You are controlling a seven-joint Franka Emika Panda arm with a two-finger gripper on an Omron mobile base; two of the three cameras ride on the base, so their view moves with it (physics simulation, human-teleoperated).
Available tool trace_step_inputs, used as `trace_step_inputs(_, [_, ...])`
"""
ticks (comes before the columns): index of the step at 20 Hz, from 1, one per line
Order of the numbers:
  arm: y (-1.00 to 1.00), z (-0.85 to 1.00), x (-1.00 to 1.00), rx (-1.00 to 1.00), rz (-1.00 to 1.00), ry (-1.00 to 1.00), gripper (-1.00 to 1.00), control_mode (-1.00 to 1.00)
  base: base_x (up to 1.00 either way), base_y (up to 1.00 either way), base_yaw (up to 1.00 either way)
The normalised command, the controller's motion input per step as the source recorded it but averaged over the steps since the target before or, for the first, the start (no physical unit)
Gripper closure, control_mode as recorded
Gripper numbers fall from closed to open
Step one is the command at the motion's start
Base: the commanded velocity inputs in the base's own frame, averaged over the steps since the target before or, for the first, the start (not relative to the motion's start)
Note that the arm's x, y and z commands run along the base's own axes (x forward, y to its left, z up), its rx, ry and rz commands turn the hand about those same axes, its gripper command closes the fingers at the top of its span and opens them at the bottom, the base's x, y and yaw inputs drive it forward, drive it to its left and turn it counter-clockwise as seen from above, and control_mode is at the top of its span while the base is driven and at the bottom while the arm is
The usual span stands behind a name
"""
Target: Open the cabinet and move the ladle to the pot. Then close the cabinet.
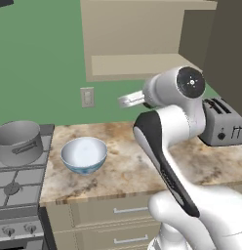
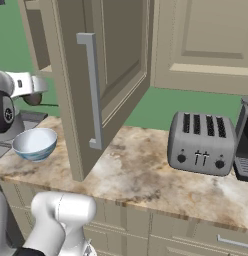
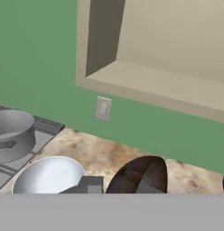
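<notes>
Jaws pinch ladle (image 3: 142, 176) — cabinet (image 2: 103, 85) open.

1. The pot (image 1: 18, 141) looks like brushed grey metal, dull sheen.
2. The cabinet (image 2: 108, 75) door is matt tan, its bar handle (image 2: 92, 87) satin silver.
3. The tabletop (image 1: 128, 166) is mottled, polished stone.
4. The bowl (image 1: 84, 155) is glossy white.
5. The toaster (image 2: 201, 142) is smooth grey metal.

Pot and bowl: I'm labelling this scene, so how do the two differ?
The pot is grey metal with straight walls and a flat loop handle; the bowl is white inside, bluish outside, rounded, with no handle. The pot stands on the stove; the bowl sits on the counter. Both are upright and look about equally wide.
</notes>
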Motion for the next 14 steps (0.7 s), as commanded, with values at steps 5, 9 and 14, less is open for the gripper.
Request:
trace_step_inputs(5, [-0.09, -0.28, 0.00, -0.14, -0.18, 0.27, 1.00, -1.00, 0.00, 0.00, 0.00])
trace_step_inputs(9, [-0.25, -0.18, 0.00, -0.12, -0.20, 0.35, 1.00, -1.00, 0.00, 0.00, 0.00])
trace_step_inputs(14, [-0.36, -0.46, 0.00, -0.05, -0.16, 0.40, 1.00, -1.00, 0.00, 0.00, 0.00])
